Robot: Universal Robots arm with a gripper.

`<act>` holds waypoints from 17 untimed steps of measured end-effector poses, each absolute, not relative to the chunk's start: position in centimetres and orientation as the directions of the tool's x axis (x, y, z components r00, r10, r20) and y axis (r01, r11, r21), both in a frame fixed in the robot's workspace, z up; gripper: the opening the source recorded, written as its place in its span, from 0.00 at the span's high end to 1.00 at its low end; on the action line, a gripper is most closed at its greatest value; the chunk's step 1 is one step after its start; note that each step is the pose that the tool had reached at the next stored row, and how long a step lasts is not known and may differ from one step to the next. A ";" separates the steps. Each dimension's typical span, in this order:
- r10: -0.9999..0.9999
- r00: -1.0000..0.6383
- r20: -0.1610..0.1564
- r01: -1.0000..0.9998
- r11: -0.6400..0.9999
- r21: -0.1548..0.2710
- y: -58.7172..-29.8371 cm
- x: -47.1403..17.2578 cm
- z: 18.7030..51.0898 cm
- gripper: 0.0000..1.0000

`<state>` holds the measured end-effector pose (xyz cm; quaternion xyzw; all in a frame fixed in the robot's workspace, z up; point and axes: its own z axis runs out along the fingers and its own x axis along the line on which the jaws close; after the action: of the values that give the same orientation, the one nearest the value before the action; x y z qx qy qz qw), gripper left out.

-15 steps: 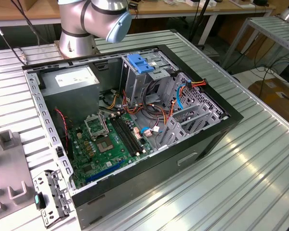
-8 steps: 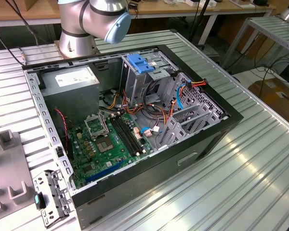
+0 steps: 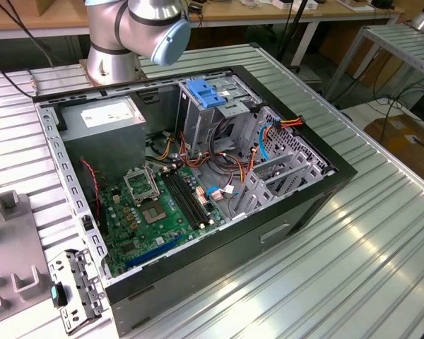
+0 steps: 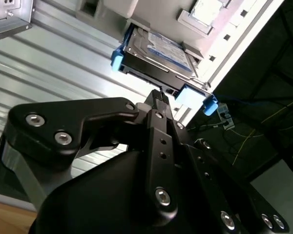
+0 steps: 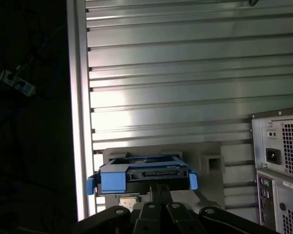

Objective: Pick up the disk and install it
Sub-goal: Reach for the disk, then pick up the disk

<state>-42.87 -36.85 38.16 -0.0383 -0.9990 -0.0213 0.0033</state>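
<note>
The disk is a silver hard drive with a blue-and-white label, framed by blue plastic rails. It lies in a grey holder on the ribbed metal table. In both wrist views my gripper is shut, with its tips drawn together at the middle of the disk's near edge, where the connector is. Whether the tips touch the disk I cannot tell. The open computer case lies on its side in the exterior view, with a drive cage topped by a blue latch plate.
The arm's base stands behind the case. Inside the case are a motherboard, a grey power supply box and loose cables. Grey fixtures and a metal bracket lie at the exterior view's left. The case's rear panel stands near the holder.
</note>
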 end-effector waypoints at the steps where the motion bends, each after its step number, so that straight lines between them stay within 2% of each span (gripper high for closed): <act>1: 0.076 -0.997 0.009 0.077 0.996 0.042 -36.8 -43.3 38.1 0.89; 6: 0.076 -0.997 0.021 0.077 0.996 0.042 -36.5 -45.2 37.8 0.89; 17: 0.076 -0.997 0.021 0.077 0.996 0.042 -36.5 -45.3 37.7 0.89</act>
<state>-45.32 -36.51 37.74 -0.0384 -0.9990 -0.0212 0.0097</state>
